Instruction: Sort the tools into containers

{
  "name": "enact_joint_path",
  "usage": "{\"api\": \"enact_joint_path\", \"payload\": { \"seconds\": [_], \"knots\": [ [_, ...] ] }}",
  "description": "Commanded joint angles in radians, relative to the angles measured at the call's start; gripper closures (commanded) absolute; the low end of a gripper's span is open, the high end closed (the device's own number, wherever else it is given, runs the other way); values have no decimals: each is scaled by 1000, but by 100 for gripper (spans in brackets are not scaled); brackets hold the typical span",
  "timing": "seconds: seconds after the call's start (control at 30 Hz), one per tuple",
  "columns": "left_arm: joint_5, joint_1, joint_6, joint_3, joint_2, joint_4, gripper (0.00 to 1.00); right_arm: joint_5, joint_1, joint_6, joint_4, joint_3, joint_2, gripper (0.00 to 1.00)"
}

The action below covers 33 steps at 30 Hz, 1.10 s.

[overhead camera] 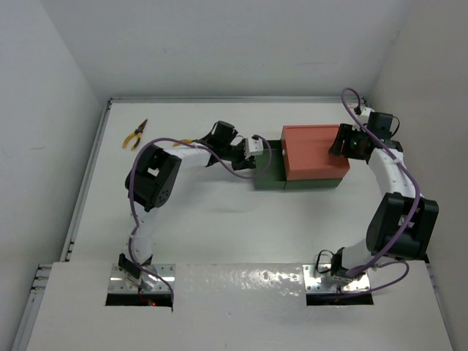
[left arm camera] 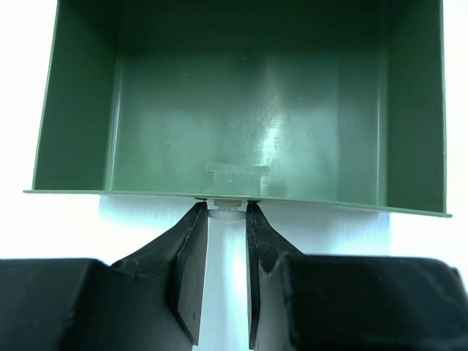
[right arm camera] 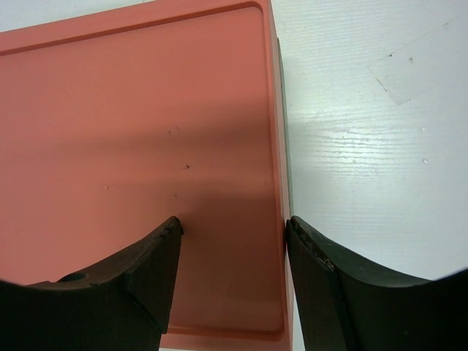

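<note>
The box stands at the back right: the salmon-red tray (overhead camera: 314, 150) on top, the dark green tray (overhead camera: 268, 175) slid out to the left beneath it. My left gripper (overhead camera: 254, 148) is shut on the green tray's white knob (left arm camera: 225, 208). In the left wrist view the green tray (left arm camera: 80, 95) is empty inside. My right gripper (overhead camera: 342, 145) is open, and its jaws straddle the right edge of the salmon-red top (right arm camera: 131, 110). One pair of yellow-handled pliers (overhead camera: 134, 134) lies at the far left. A second yellow-orange bit (overhead camera: 187, 142) shows behind my left arm. No screwdrivers are in view.
White walls close the table (overhead camera: 219, 219) on the left, back and right. The pliers lie near the left wall. My left arm (overhead camera: 157, 179) stretches across the middle-left of the table. Purple cables loop over both arms.
</note>
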Motion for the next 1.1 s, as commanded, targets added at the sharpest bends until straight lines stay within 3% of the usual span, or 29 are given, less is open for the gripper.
{"api": "enact_joint_path", "payload": {
  "seconds": [0.0, 0.2, 0.23, 0.27, 0.3, 0.37, 0.4, 0.53, 0.7, 0.83, 0.93, 1.07],
  "knots": [
    [0, 39, 38, -21, -73, -42, 100, 59, 4, -54, -108, -64, 60, 42],
    [22, 41, -2, -38, -89, -48, 99, 30, 5, -60, -98, -72, 49, 41],
    [19, 41, -40, -16, -89, -62, 92, 30, 5, -66, -95, -78, 46, 40],
    [14, 41, -46, -8, -89, -71, 63, 30, 4, -69, -92, -80, 42, 40],
    [1, 42, -48, -4, -96, -82, 47, 29, 5, -68, -92, -81, 38, 39],
    [-15, 42, -48, -18, -113, -82, 24, 19, 4, -66, -93, -78, 38, 37],
    [-18, 44, -48, -27, -134, -85, 18, 16, 4, -68, -93, -74, 37, 35],
    [-20, 54, -103, 27, -193, -149, 9, 9, 4, -72, -105, -61, 31, 30],
    [-18, 113, -175, 192, -269, -296, 8, -25, 5, -72, -96, -51, 29, 27],
    [-166, 180, -219, 295, -273, -453, 12, -33, 4, -71, -115, -25, 37, 26],
    [-300, 304, -387, 361, -221, -535, 16, -31, 4, -75, -138, -8, 25, 25],
    [-352, 592, -532, 596, -72, -720, 12, -48, 5, -68, -133, -1, 12, 22]
  ]
}}
